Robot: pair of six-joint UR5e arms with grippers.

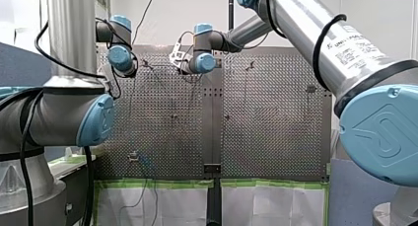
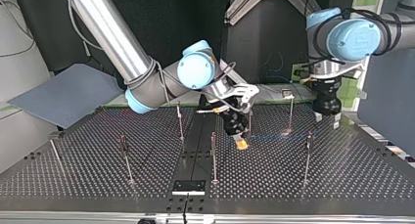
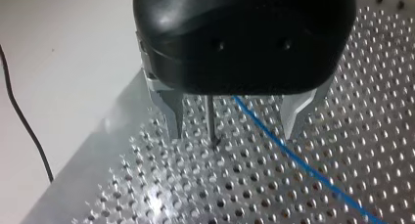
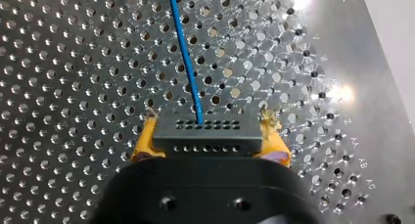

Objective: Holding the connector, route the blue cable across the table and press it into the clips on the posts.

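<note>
my right gripper (image 4: 209, 144) pinches the stiff connector (image 4: 205, 135), the sound hold; the blue cable (image 4: 183, 48) looks light, limp; my left gripper (image 3: 234, 131) gapes, gripping nothing.

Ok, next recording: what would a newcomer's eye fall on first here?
Most striking is the thin blue cable running over the perforated metal table out of a black rectangular connector, which my right gripper clamps between yellow pads near the top view's middle. In the left wrist view my left gripper, black with metal fingers, stands open, with a thin metal post and the cable showing between its fingers.
</note>
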